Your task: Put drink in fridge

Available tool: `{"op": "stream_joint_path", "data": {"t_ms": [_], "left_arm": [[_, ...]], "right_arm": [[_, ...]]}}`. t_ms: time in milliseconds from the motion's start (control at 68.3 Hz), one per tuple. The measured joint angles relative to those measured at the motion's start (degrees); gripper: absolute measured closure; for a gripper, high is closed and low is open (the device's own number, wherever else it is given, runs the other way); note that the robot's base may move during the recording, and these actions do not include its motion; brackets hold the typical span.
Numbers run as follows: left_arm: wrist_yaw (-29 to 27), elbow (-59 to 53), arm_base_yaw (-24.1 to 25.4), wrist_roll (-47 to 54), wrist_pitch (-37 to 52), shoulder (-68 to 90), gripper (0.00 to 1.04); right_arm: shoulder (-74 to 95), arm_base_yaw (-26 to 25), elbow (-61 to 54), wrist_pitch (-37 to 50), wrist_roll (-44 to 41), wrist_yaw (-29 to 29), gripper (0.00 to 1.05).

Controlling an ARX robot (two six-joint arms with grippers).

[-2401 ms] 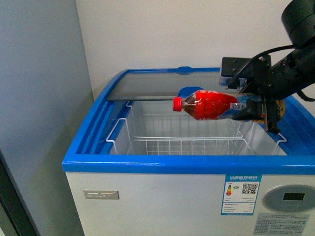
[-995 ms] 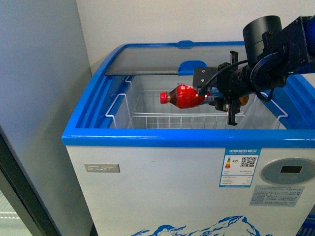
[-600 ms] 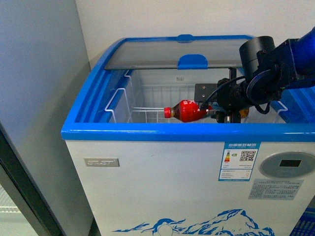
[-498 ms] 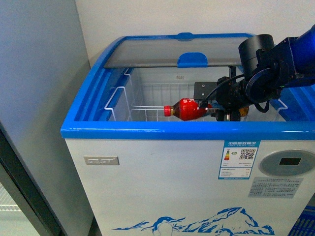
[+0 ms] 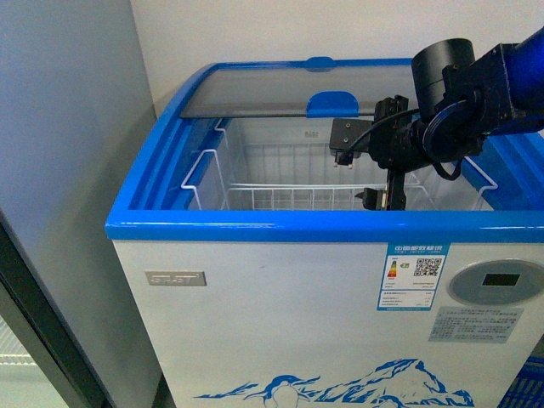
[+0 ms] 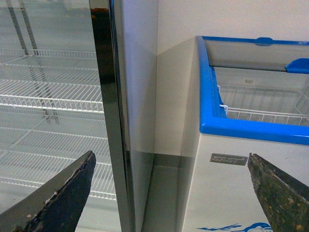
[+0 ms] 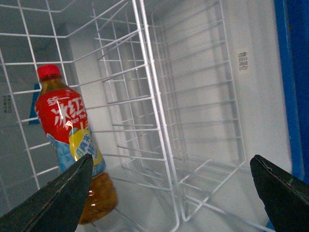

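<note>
Grey cooler [image 6: 58, 96] is standing at far left, wire shelves showing behind its glass door. My left pincer [image 6: 174, 193] is hanging well apart from everything, jaws spread wide, holding nothing, looking at the gap between cooler and fridge [image 5: 280, 306].

Fridge is sitting centre, blue rim, glass lid [image 5: 289, 89] slid toward the back, opening facing up. White wire basket [image 5: 280, 183] is hanging inside under the rim.

My right pincer [image 5: 387, 191] is reaching down past the rim into the opening, jaws parted and empty. In the right wrist view the bottle [image 7: 72, 140], red cap and red label, is lying inside the fridge against the basket wires, beside one jaw tip; whether they touch, I cannot tell.
</note>
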Motion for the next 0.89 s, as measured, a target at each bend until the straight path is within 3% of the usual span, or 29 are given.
{"op": "stream_joint_path", "data": {"t_ms": [483, 717, 893], "left_arm": [[0.00, 0.00, 0.00, 0.00, 0.00, 0.00, 0.08], [0.00, 0.00, 0.00, 0.00, 0.00, 0.00, 0.08], [0.02, 0.00, 0.00, 0.00, 0.00, 0.00, 0.08]], "right_arm": [[-26.80, -0.83, -23.54, 6.60, 13.31, -2.89, 0.07], [-45.79, -3.04, -39.65, 15.04, 30.80, 7.21, 0.07], [-63.45, -3.39, -52.87, 10.95, 46.45, 9.99, 0.07]]}}
